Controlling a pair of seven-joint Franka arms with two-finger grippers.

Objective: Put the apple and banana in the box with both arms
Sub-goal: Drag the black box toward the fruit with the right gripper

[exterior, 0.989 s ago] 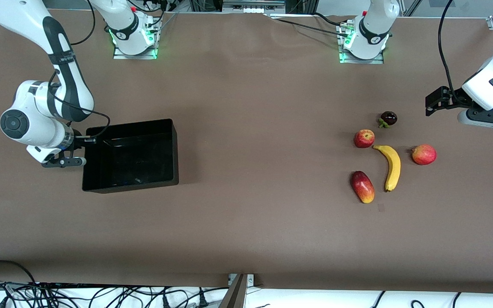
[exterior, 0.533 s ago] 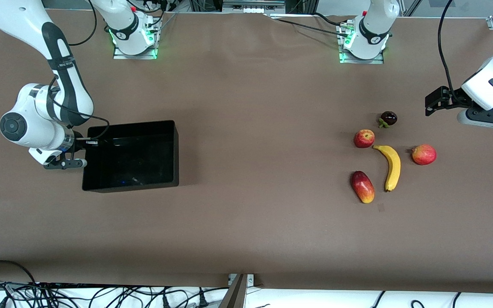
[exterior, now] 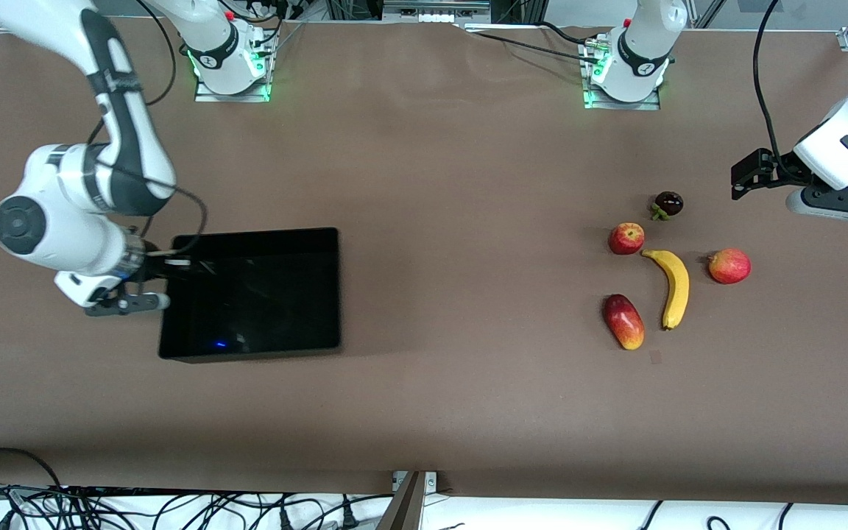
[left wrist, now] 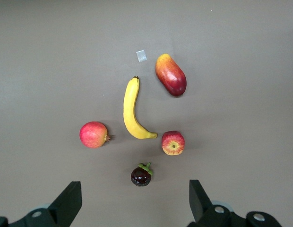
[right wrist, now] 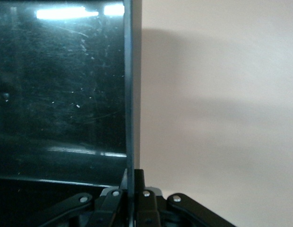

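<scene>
Gripping the box (exterior: pixel 262 243) wall at frame left, right gripper (exterior: pixel 163 281) pinched on its rim.
Box sits lower left of centre. At right: apple (exterior: pixel 626 238), with banana (exterior: pixel 674 287) just beside it and lower in frame. Upper right edge: left gripper (left wrist: pixel 135 201) waits over the table, fingers spread wide.

Left wrist view: left gripper (left wrist: pixel 135 203), fingers spread wide, above brown table (left wrist: pixel 241 47). Contents:
- banana (left wrist: pixel 132 109), centre;
- apple (left wrist: pixel 173 143), just beside one banana tip;
- pinkish-red fruit (left wrist: pixel 94 135);
- mango (left wrist: pixel 170 74);
- dark mangosteen (left wrist: pixel 141 175);
- small pale tag (left wrist: pixel 142 56).
</scene>
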